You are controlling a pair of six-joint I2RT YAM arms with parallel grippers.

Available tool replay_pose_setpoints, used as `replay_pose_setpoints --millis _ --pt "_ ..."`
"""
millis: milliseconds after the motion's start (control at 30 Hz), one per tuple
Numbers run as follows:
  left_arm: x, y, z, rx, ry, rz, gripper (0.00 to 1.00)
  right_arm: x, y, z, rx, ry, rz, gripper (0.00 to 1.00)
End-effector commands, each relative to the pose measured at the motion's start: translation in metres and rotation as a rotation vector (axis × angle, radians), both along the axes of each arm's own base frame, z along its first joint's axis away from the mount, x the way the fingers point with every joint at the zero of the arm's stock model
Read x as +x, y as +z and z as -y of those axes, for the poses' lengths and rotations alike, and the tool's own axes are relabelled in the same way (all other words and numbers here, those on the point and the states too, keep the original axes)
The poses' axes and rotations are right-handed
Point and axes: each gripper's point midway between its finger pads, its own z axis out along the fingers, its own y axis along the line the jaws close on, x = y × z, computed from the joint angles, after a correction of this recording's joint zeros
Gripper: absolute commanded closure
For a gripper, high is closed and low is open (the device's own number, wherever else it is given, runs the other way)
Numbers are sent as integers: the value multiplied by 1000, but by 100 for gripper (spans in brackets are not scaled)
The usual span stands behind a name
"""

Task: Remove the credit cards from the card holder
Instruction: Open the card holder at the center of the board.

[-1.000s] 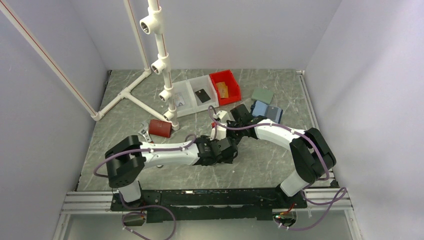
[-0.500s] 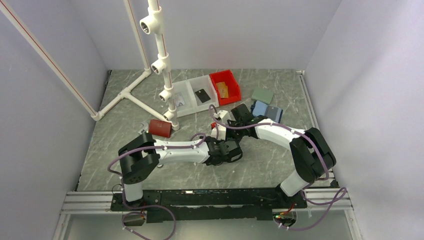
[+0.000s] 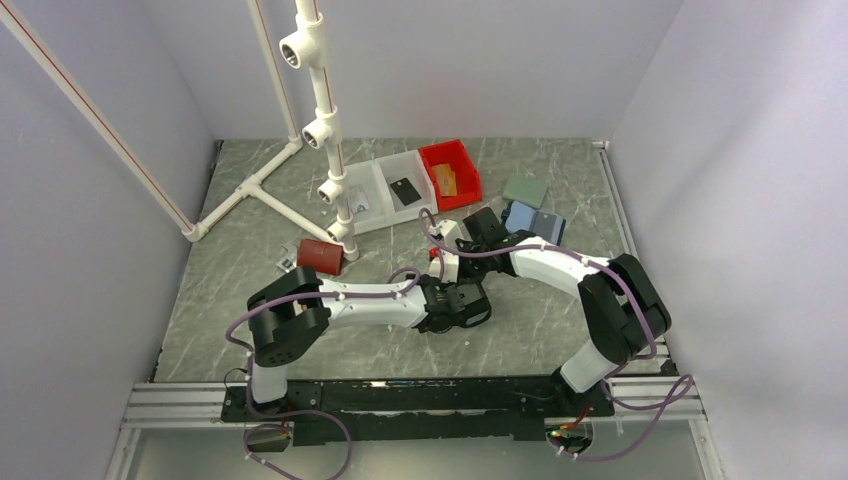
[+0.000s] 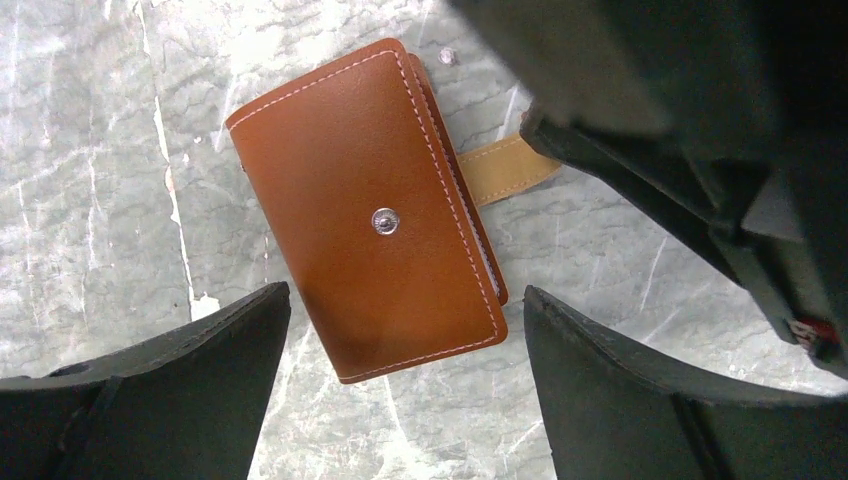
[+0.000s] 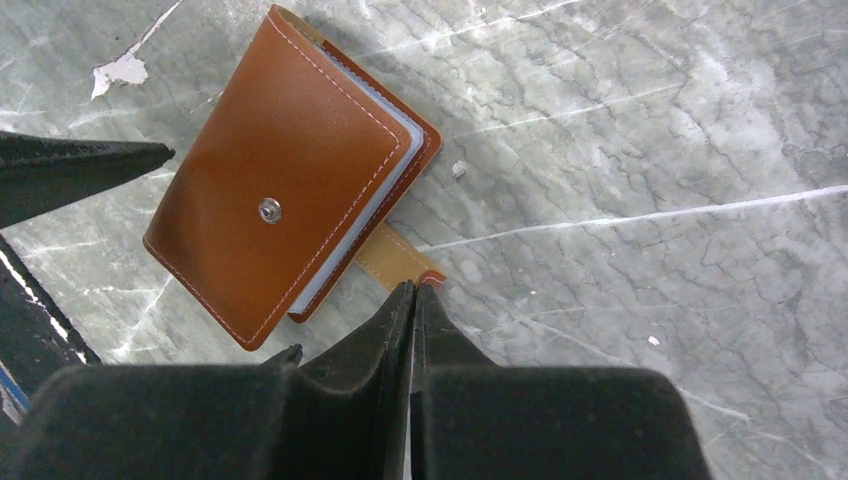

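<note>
Card holder (image 4: 370, 210) is lying folded shut on the worktop (image 5: 650, 150), strap (image 5: 400, 262) unfastened. Left hand (image 4: 402, 295) is hovering wide open astride it, holding nothing; right hand (image 5: 413, 290) is resting closed tips against the strap. Opening it and removing the credit cards are evidently remaining outstanding

The card holder (image 4: 370, 210) was warm brown leather with pale stitching along its edges, a silver snap (image 4: 384, 220) and a tan strap (image 4: 505, 168). Light blue showed between its covers. The table (image 5: 650, 150) was grey, marble-patterned with white veins. Near its far edge sat a red bin (image 3: 450, 172) and 1 black card (image 3: 404, 191).
</note>
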Motion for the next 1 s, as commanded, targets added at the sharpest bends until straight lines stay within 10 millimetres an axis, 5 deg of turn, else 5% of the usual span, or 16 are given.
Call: replay_pose_setpoints --millis 0,967 --pt "8 2 3 14 30 23 13 3 13 -11 38 21 13 96" --pt "3 22 -31 23 114 51 62 3 12 -10 31 18 11 96"
